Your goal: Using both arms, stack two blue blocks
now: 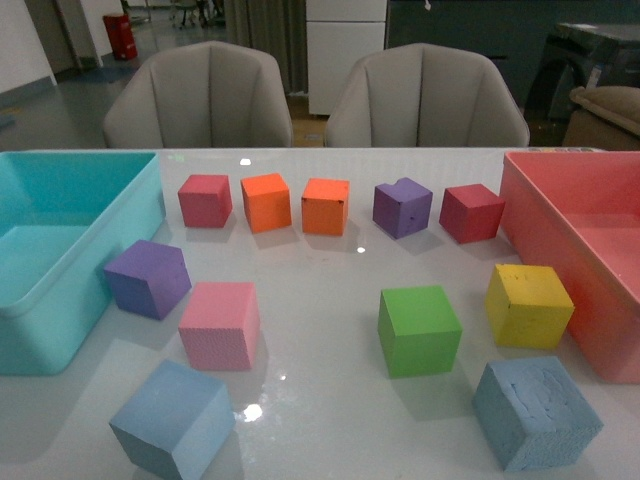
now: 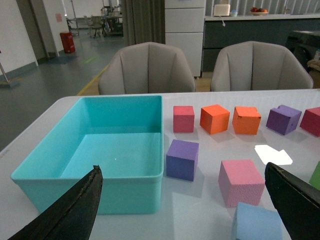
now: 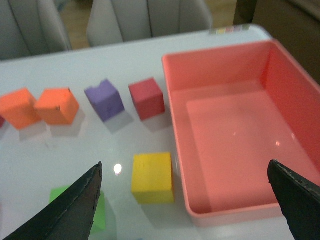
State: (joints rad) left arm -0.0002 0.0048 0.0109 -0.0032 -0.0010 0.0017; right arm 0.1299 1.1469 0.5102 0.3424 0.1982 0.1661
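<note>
Presently the left blue block [image 1: 172, 420] is noted just beside the pink cube [image 1: 220, 325], the right blue block [image 1: 537, 412] near the green cube [image 1: 420, 330], well apart on the bench [image 1: 320, 285]. Left claw [image 2: 182, 169] and right claw [image 3: 185, 166] are spread wide, empty. Each is best lowered squarely across its block's flat faces.

- Front view: from the body, across the table [image 1: 320, 300], blue blocks [image 1: 175, 430] nearest, chairs [image 1: 205, 95] farthest.
- Left wrist: low, near the turquoise bin [image 2: 130, 192].
- Right wrist: tilted down over the red bin [image 3: 225, 65].
- All share the orange cubes [image 1: 325, 205].
</note>
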